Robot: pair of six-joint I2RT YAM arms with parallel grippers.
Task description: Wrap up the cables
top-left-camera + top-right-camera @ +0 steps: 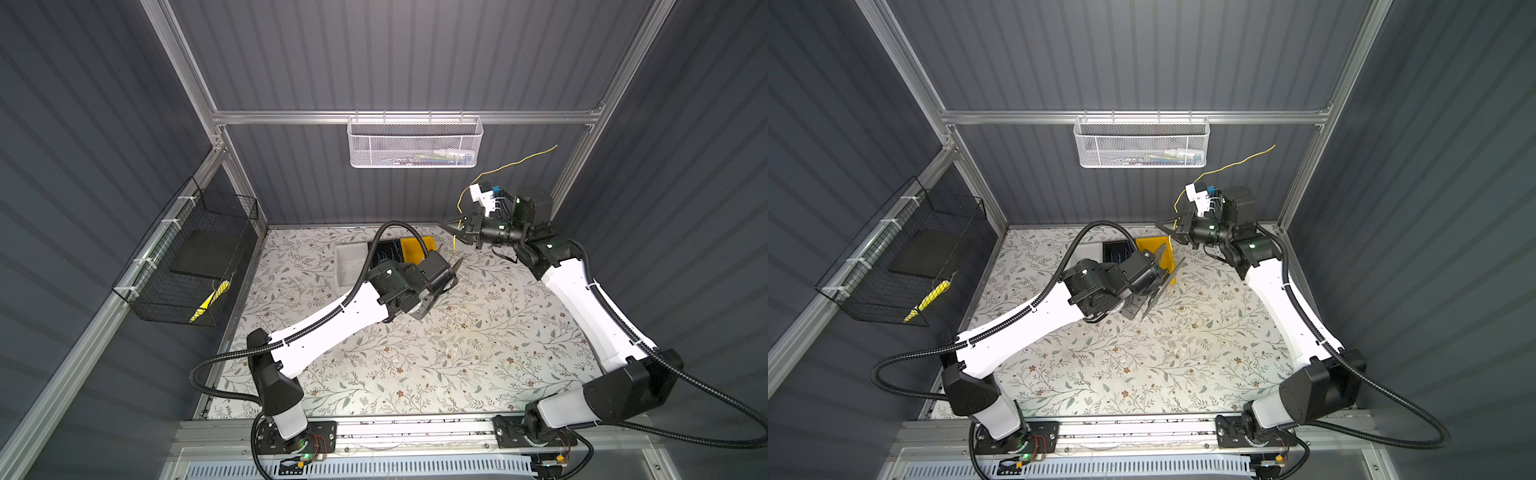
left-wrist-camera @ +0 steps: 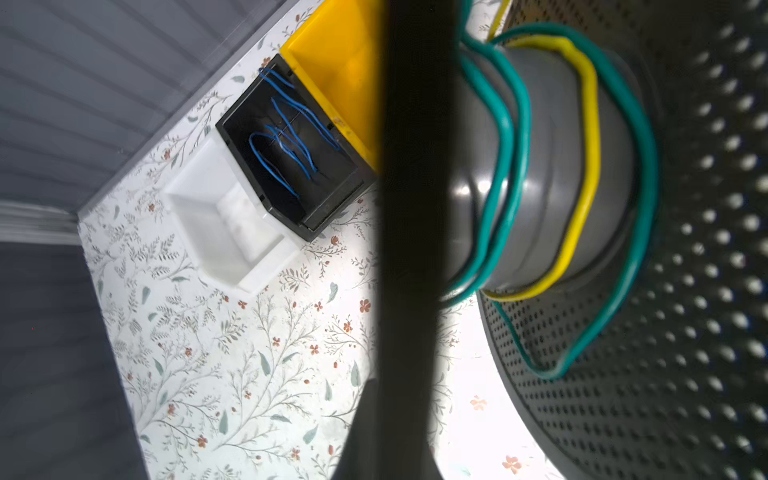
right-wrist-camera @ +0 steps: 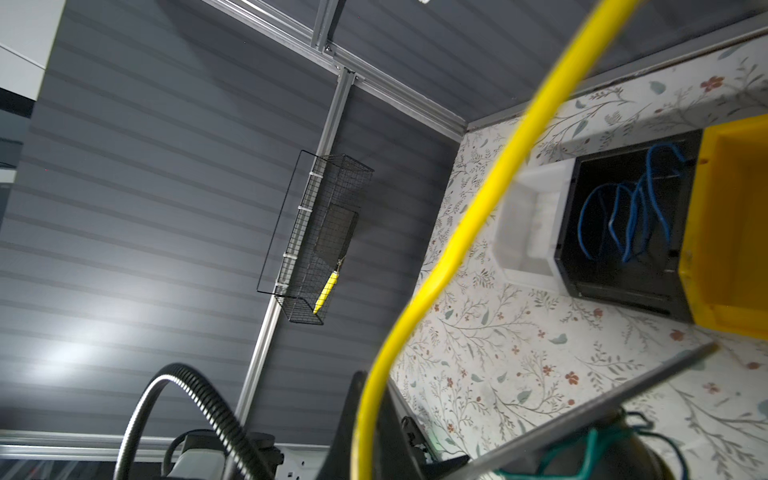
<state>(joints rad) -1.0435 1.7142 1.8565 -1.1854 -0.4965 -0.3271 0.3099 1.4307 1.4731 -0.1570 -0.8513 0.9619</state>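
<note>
1. Right fingers (image 1: pixel 449 226) pressed together, pinching the yellow wire (image 3: pixel 480 208) above the surface's (image 1: pixel 457 353) far edge; free end arcs toward the back wall.
2. Left fingers (image 2: pixel 411 208) seemingly clamp the tilted spool (image 2: pixel 552 166); one yellow turn circles its hub.

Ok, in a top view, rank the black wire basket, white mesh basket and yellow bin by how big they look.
1. black wire basket, largest.
2. white mesh basket.
3. yellow bin, smallest. The left arm hides part of it, and it seems to sit farther from the camera than the baskets, so its true size is unsure.
</note>
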